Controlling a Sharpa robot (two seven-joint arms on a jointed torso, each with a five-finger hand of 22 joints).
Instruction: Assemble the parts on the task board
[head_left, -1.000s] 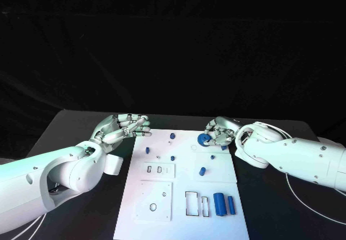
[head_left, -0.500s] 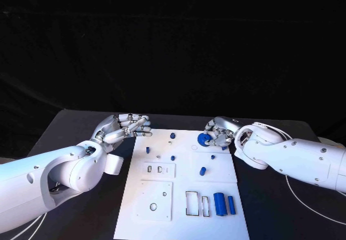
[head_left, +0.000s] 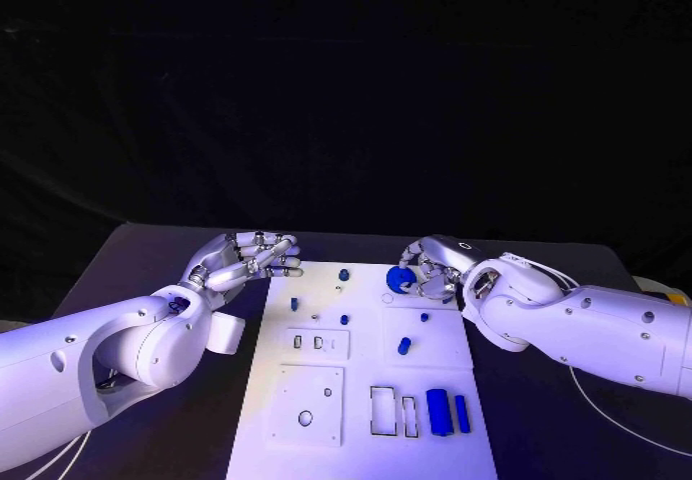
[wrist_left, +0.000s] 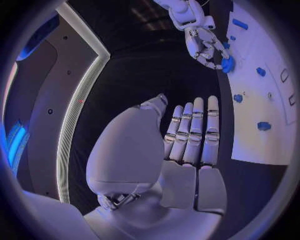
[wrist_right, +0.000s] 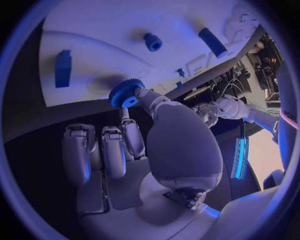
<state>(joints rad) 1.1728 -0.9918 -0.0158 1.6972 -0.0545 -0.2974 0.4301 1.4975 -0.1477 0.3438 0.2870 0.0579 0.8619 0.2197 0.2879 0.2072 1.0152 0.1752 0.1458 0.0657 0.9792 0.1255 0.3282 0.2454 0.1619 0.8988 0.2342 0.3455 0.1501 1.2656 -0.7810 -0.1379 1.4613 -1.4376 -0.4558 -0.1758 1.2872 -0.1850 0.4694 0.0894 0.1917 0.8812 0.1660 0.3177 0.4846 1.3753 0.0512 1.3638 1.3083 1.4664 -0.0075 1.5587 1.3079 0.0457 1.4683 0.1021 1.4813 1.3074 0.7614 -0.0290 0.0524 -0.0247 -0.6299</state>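
Observation:
The white task board lies lengthwise in the middle of the black table. My right hand hovers over its far right corner and pinches a round blue toothed gear between thumb and finger; the gear sits just above the board. My left hand hangs at the board's far left corner, fingers stretched out and holding nothing. From the left wrist the right hand and its gear are visible. Small blue pegs stand in the board.
Two blue blocks lie at the board's near right beside empty rectangular slots. A short blue piece lies mid-board. More pegs and a blue bar lie near the gear. Black table borders the board on both sides.
My right hand has shifted the gear slightly to the left over the board's far end. The left hand has stayed where it was.

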